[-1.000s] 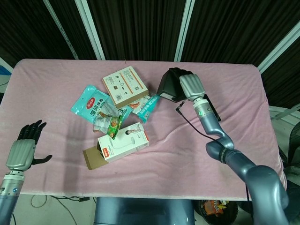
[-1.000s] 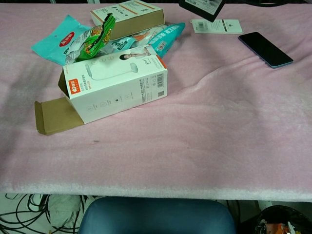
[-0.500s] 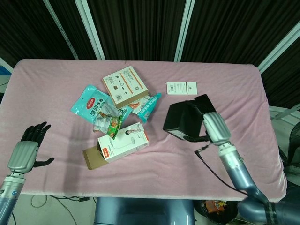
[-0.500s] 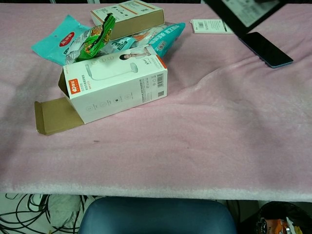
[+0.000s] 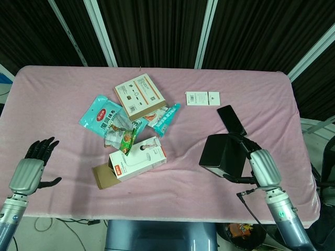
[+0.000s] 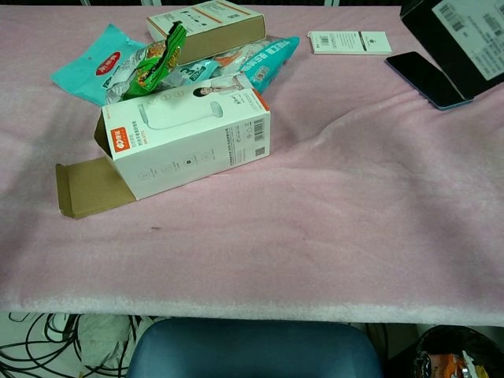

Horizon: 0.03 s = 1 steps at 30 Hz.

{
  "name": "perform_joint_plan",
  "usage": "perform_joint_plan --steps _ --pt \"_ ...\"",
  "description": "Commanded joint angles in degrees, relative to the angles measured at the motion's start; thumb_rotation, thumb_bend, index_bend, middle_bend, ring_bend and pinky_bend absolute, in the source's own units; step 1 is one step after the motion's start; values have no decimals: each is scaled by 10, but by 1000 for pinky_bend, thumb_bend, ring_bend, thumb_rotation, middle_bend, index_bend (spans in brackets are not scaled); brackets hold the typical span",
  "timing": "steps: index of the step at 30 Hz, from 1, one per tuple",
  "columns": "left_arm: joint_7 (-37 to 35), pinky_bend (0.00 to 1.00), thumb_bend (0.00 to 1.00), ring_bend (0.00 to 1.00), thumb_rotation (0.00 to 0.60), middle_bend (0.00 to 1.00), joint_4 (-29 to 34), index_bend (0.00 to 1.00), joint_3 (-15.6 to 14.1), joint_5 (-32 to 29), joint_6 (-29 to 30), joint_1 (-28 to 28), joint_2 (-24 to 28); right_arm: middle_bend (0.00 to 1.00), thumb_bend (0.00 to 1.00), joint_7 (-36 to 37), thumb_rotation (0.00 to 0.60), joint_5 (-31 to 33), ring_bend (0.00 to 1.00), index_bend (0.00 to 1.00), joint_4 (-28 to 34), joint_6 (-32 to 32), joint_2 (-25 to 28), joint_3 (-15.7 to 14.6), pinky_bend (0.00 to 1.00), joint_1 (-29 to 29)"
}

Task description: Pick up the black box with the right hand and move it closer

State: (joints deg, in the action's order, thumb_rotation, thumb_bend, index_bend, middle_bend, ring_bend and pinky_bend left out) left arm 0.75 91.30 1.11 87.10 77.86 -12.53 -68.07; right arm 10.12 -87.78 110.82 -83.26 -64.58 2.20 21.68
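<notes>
My right hand [image 5: 260, 168] grips the black box [image 5: 222, 155] and holds it above the pink table [image 5: 63, 83], over the near right part. In the chest view the black box [image 6: 465, 38] hangs tilted at the top right corner, its white barcode label facing the camera; the hand itself is out of that frame. My left hand [image 5: 32, 166] hovers at the table's near left edge, its fingers spread and nothing in them.
A black phone [image 5: 231, 120] lies just behind the held box. A small white card [image 5: 202, 98] sits further back. At centre left are a white carton [image 5: 137, 158] with an open flap, a brown-and-white box [image 5: 139, 95] and several snack packets [image 5: 106, 117].
My right hand has carried the black box from the far middle of the table toward me and to the right, uncovering the white card and the phone. The left hand barely shifted.
</notes>
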Motion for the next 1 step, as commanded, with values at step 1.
perform_joint_plan --steps 1 --pt "0 0 0 0 600 0 -1 0 -2 5 4 1 0 605 310 19 600 -34 639 381 2 -14 15 -19 672 -20"
